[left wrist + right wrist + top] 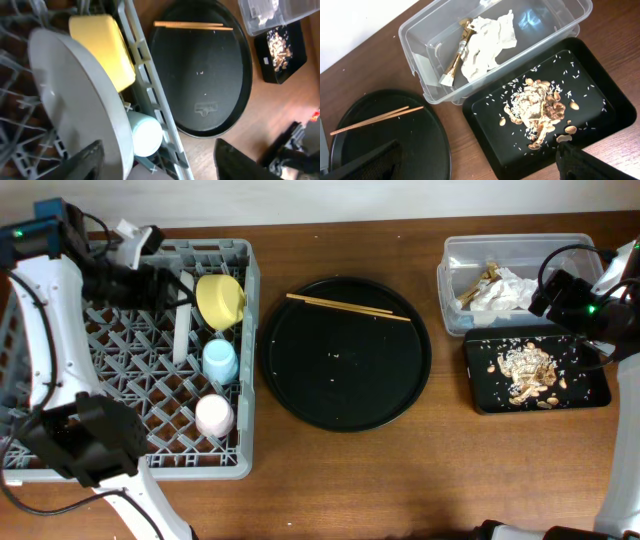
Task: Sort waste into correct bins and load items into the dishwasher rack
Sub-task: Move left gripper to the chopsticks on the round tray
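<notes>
Overhead: your left claw (160, 280) hangs open over the dishwasher rack (190, 468), with the plate (183, 320) on edge just beside it.

Left wrist: the plate leans close to the yellow bowl (102, 47). If it isn't seated between pegs, it may tip.

Right wrist: your right claw (480, 165) gapes empty above the black tray (600, 100). The chopsticks (375, 120) lie well apart from it on the round tray (420, 150). They're thin and flat, so they'll slip easily.

No readable text, labels or numbers anywhere
</notes>
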Tool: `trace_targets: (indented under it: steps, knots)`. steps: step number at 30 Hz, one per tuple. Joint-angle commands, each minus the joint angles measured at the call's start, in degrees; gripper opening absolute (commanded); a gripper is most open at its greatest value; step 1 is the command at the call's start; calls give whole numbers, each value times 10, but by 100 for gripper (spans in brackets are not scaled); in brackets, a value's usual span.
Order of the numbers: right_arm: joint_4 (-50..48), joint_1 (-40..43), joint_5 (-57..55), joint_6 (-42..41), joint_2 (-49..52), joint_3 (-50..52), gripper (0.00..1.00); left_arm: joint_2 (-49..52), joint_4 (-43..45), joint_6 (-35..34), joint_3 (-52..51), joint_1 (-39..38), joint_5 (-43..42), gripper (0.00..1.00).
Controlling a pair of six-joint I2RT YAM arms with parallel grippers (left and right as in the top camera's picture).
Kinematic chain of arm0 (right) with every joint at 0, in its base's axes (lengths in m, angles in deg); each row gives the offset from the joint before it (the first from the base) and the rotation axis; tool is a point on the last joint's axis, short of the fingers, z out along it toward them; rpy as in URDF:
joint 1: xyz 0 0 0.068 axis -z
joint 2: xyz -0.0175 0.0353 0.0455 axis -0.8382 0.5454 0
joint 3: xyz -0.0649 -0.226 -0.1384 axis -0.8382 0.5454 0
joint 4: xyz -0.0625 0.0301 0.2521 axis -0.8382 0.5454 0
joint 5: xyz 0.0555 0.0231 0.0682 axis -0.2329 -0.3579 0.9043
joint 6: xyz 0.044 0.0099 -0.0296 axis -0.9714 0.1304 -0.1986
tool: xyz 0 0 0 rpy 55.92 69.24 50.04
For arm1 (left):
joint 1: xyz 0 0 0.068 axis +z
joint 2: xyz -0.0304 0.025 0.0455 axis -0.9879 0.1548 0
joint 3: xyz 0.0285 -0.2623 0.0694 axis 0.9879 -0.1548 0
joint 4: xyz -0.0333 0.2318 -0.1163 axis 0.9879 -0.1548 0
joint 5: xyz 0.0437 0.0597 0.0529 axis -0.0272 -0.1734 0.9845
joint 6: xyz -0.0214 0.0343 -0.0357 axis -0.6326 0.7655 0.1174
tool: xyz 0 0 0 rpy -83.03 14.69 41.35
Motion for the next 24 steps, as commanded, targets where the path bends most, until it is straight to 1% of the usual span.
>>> trace_targets:
  steps: [1, 3, 6, 9, 12, 17, 19, 20, 21, 22, 24]
  knots:
    - [-2, 1, -5, -3, 2, -12, 99, 2, -23, -6, 66, 4, 14, 75]
    - [-2, 1, -5, -3, 2, -12, 98, 2, -41, -12, 108, 3, 13, 75]
    - [-2, 1, -5, -3, 2, -12, 98, -10, -43, -36, 155, -13, 12, 76]
    - [-2, 1, -5, -3, 2, -12, 98, -29, -43, -39, 158, -58, 14, 76]
    - [-2, 1, -5, -3, 2, -12, 98, -31, -43, -67, 158, -116, 23, 75]
    - [-2, 1, -5, -3, 2, -12, 98, -31, -40, -143, 158, -243, 161, 75]
    - [-2, 1, -5, -3, 2, -12, 98, -30, -33, -157, 157, -280, 200, 75]
    - [-4, 1, -5, -4, 2, -12, 98, -28, -26, -172, 155, -304, 240, 75]
    - [-6, 1, 3, -5, 2, -12, 98, -25, -19, -194, 155, -323, 292, 75]
    - [-6, 1, 8, -5, 2, -12, 98, -21, -15, -206, 155, -334, 323, 75]
    - [-6, 1, 8, -5, 2, -12, 98, -7, -6, -207, 155, -355, 352, 75]
